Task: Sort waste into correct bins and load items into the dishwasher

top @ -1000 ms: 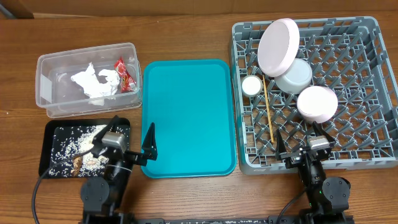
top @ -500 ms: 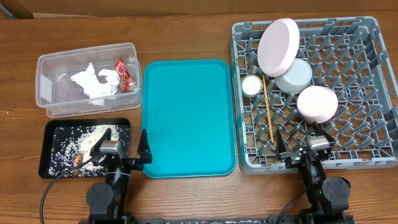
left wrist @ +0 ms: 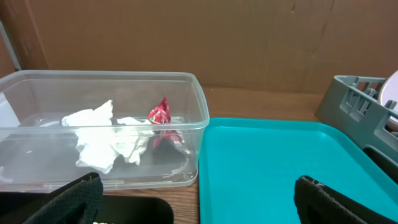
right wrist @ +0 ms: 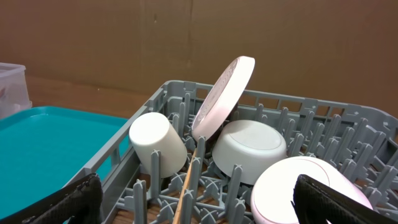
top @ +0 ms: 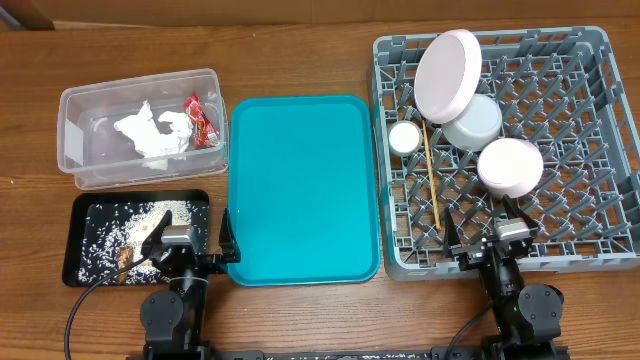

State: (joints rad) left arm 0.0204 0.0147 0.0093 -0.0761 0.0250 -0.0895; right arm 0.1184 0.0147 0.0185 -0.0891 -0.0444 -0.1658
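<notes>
Large teal plastic serving tray (top: 300,190): nothing on it. Left of it: crumpled white paper napkins (top: 150,132), small red snack wrapper (top: 203,118) in clear plastic tub (top: 75,150); rice scraps (top: 120,235) in black rectangular tray (top: 80,205). Right of it: grey pegged dish rack (top: 590,200) holds pale pink round plate (top: 448,75), pink bowl (top: 510,165), grey-white bowl (top: 475,122), white cup (top: 405,137), thin wooden chopsticks (top: 431,175) with long axis running away from right hand (top: 492,232). Left hand (top: 190,235) and right hand wide, empty, left by tray's near left corner, right over rack's near edge. Seemingly nothing left to fetch.

Inside grey dish rack (top: 590,120): tilted pink plate (top: 448,75), grey-white bowl (top: 476,122), pink bowl (top: 510,165), cup (top: 405,137), chopsticks (top: 431,180). Well left: clear tub (top: 70,150) holding napkins (top: 150,133), red wrapper (top: 202,118); black tray (top: 72,245) of rice scraps (top: 115,232).
</notes>
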